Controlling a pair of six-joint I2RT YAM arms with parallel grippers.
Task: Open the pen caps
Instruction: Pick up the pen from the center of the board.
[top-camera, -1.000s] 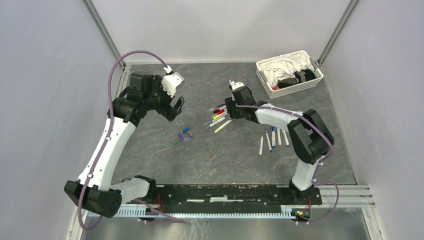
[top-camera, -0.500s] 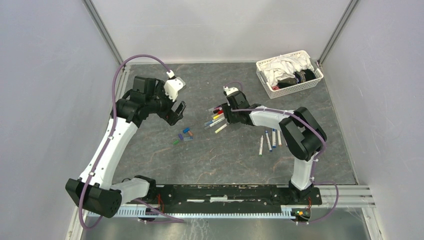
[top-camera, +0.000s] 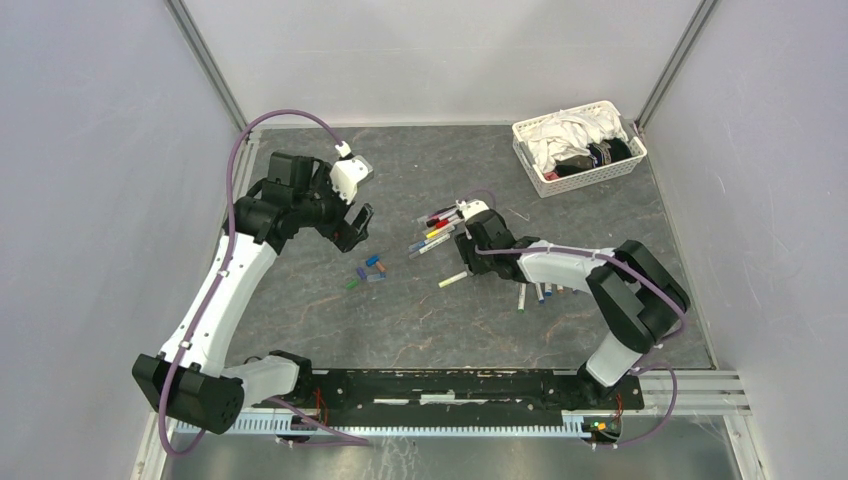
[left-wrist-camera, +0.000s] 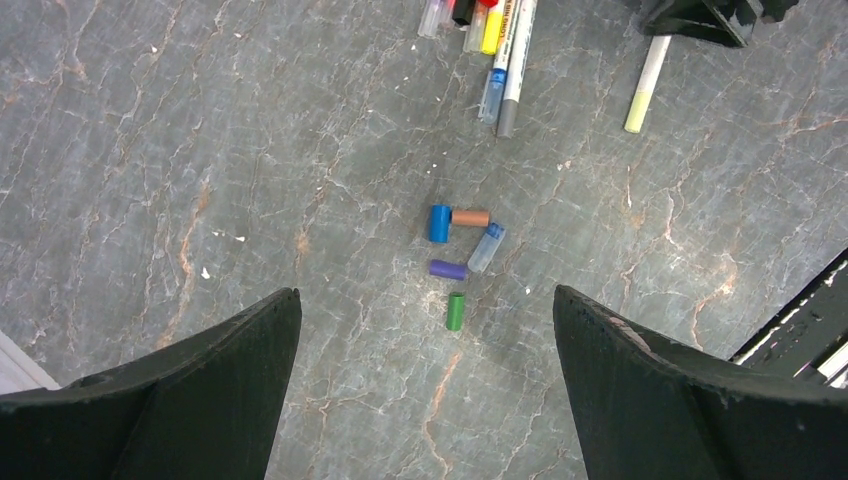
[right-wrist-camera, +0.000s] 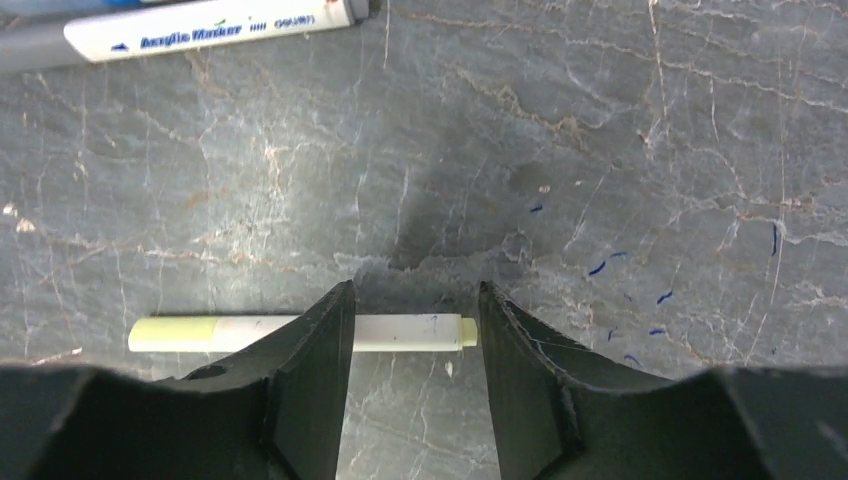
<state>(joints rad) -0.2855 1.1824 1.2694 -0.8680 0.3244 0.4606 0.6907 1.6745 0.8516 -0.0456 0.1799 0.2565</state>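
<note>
— Yellow-capped pen (right-wrist-camera: 230, 333) has slid clear of the pen cluster (top-camera: 437, 232), down the frame; the right pincer (right-wrist-camera: 415, 290) has followed, narrowing.
— Gripped?
— No. Half-open, empty, with the barrel crosswise under one finger and its cap on. Left pincer (left-wrist-camera: 425, 295) gapes wide above the loose caps (left-wrist-camera: 460, 255).

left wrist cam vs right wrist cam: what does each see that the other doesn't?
Left wrist only: five loose caps (blue, brown, clear, purple, green) lying together, the bunch of pens beyond them, and the left hand wide open above.
Right wrist only: blue ink specks on the table, and the pen passing behind one finger.
Both: the yellow-capped pen with the right hand at it, fingers apart, and the grey table.
</note>
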